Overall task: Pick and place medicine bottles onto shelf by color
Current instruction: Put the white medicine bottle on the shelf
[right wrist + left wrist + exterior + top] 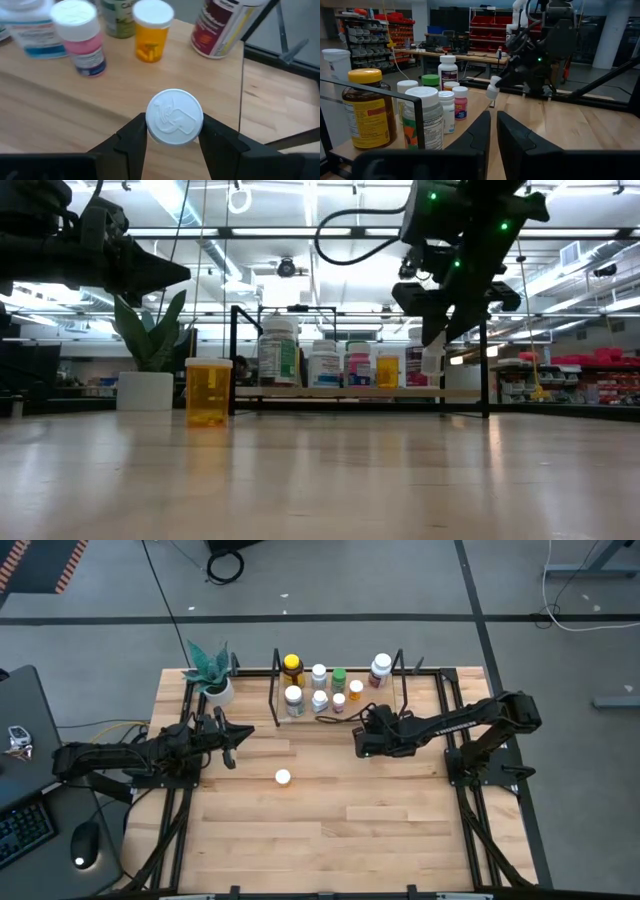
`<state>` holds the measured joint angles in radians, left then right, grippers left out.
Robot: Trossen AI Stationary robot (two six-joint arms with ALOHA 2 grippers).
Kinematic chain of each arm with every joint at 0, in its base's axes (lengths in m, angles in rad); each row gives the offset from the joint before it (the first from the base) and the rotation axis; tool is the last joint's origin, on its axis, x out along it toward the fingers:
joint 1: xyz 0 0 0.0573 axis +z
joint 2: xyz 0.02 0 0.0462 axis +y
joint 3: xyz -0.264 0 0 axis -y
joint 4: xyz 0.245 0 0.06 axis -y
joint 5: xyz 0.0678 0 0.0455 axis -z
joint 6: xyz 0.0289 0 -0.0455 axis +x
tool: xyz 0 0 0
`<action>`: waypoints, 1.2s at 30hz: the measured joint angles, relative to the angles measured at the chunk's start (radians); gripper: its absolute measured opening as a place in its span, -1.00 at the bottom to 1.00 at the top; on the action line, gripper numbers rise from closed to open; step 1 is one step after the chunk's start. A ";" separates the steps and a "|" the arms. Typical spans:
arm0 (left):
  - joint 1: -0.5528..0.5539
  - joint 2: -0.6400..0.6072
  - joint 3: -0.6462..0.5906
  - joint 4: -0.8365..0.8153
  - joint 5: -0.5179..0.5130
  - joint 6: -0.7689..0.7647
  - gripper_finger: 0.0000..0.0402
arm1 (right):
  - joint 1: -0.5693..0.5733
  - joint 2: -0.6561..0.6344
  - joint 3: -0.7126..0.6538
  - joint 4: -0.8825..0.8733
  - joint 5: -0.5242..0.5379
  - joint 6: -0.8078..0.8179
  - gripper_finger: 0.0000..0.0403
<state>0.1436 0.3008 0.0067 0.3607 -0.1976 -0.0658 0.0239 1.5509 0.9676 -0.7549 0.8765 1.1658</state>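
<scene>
Setting: a light wooden counter [330, 830] seen from above, with a low black metal rack with a pale wooden base, the shelf [275, 690], at the upper centre of the frame.
Shelf contents: a cluster of small medicine bottles [320, 688] stands on the shelf; among them a yellow-capped amber bottle [292, 667] at the upper left of the group, a green-capped bottle [339, 676] near the middle, and a larger white-capped dark red bottle [381, 668] at the right.
Right gripper: the right gripper [174, 131] is at centre right of the overhead frame, just in front of the shelf's right half. Its fingers [131, 137] clamp a small white-capped bottle [174, 117] by the sides just under the cap, carried above the shelf base.
Left gripper: the left gripper [493, 131] waits at centre left of the overhead frame, fingers shut on nothing.
Loose bottle: a translucent orange bottle with a white cap [208, 392] stands upright on the counter, just left of centre in the overhead frame, well apart from the shelf.
Bystander: a white pot with a green plant [214, 673] sits left of the shelf.
Handling: these bottles look light, rigid and smooth plastic, likely slippery and easy to tip. A squeeze across the round body just under the cap seems safest.
Risk: neighbours on the shelf stand close together, so lowering could knock one over.
</scene>
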 joint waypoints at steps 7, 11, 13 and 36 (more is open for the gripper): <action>0.000 0.000 0.000 0.000 0.000 0.000 -0.85 | -0.060 0.002 0.000 -0.007 0.022 0.040 -0.16; 0.000 0.000 0.000 0.000 0.000 0.000 -0.85 | -0.079 0.002 0.000 -0.006 0.047 0.061 -0.16; 0.000 0.000 0.000 0.000 0.000 0.000 -0.83 | -0.083 0.002 -0.001 -0.003 0.049 0.073 -0.16; 0.000 0.000 0.000 0.000 0.000 0.000 -0.83 | -0.111 0.001 -0.146 0.220 0.054 0.055 -0.16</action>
<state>0.1440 0.3008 0.0069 0.3609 -0.1977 -0.0658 -0.0875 1.5519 0.8219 -0.5350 0.9306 1.2211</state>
